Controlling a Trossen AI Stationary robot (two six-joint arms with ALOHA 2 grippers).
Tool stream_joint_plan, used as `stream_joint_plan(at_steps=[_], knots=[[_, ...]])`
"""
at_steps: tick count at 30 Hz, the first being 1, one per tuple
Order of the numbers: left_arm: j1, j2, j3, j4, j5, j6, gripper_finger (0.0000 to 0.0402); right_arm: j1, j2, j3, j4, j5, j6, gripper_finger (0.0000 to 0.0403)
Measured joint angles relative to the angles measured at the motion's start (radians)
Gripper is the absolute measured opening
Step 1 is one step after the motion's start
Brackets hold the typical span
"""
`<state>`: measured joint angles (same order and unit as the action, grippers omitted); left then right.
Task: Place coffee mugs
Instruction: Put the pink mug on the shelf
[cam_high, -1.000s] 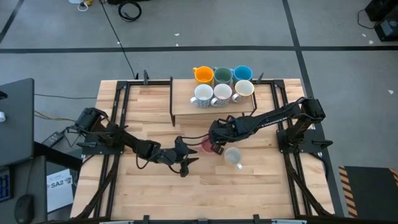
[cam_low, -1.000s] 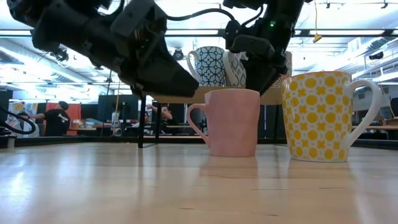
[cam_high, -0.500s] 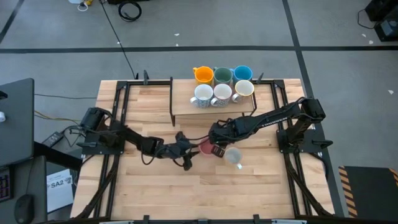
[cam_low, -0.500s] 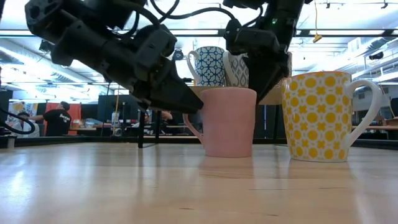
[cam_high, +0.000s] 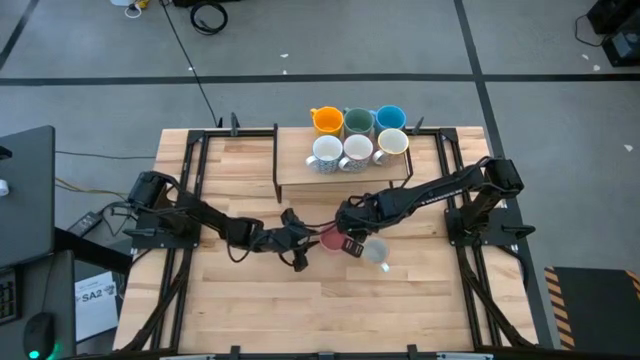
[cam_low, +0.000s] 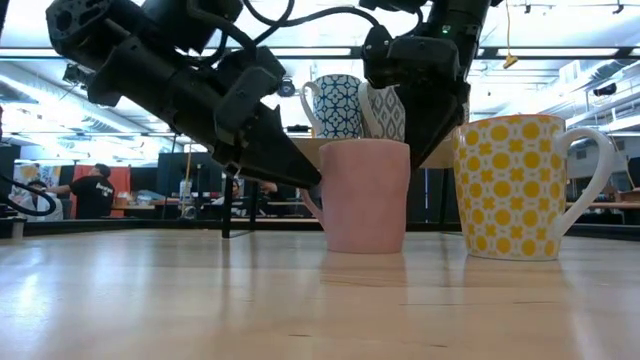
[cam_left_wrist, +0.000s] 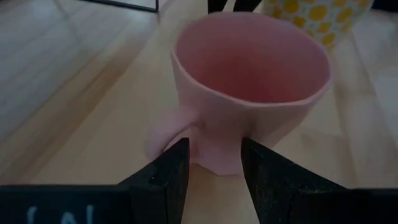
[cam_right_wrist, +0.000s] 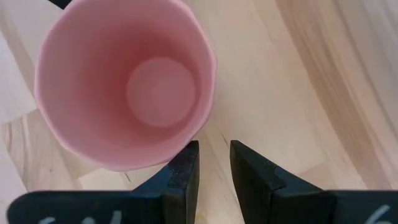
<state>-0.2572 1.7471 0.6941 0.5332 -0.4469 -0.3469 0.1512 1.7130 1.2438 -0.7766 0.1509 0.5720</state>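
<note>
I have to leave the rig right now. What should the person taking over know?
Left gripper: open, fingers in front of the pink mug's body, not closed on it.
Right gripper: open, poised above beside the pink mug; nothing held.
Done: six mugs stand on the raised shelf.
Left: the pink mug and the yellow-patterned mug stand upright on the table.
</note>
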Motion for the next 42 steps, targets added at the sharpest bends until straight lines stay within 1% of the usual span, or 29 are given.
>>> stream_joint_plan(at_steps=[13, 17, 19, 24, 28, 31, 35, 36, 38, 40, 42], knots=[[-0.041, -0.116, 0.000, -0.063, -0.001, 0.000, 0.0153, 0.010, -0.012, 0.000, -0.027, 0.007, 0.009, 0.0096], [-0.056, -0.166, 0.000, -0.063, 0.000, 0.004, 0.0153, 0.010, -0.054, 0.000, -0.062, 0.030, 0.008, 0.0096], [-0.056, -0.183, 0.001, -0.050, 0.007, 0.032, 0.0153, 0.010, -0.085, 0.000, -0.079, 0.047, 0.008, 0.0096], [-0.049, -0.200, 0.012, 0.022, 0.074, 0.113, 0.0153, 0.010, -0.172, 0.000, -0.111, 0.066, 0.000, 0.0096], [-0.027, -0.193, 0.118, -0.047, 0.168, 0.185, 0.0153, 0.010, -0.232, 0.000, -0.113, 0.066, -0.019, 0.0096], [-0.012, -0.187, 0.246, -0.232, 0.207, 0.242, 0.0153, 0.010, -0.272, 0.000, -0.115, 0.065, -0.025, 0.0096], [-0.002, -0.168, 0.422, -0.485, 0.215, 0.324, 0.0153, 0.010, -0.332, 0.000, -0.139, 0.067, -0.026, 0.0096], [0.001, -0.154, 0.462, -0.512, 0.215, 0.342, 0.0153, 0.010, -0.348, 0.000, -0.150, 0.075, -0.026, 0.0096], [0.002, -0.139, 0.506, -0.583, 0.215, 0.376, 0.0153, 0.010, -0.379, 0.000, -0.172, 0.105, -0.026, 0.0096], [0.001, -0.112, 0.533, -0.586, 0.216, 0.389, 0.0153, 0.013, -0.410, 0.000, -0.186, 0.140, -0.025, 0.0096], [0.001, -0.093, 0.533, -0.599, 0.216, 0.393, 0.0153, 0.016, -0.436, 0.000, -0.196, 0.171, -0.023, 0.0096]])
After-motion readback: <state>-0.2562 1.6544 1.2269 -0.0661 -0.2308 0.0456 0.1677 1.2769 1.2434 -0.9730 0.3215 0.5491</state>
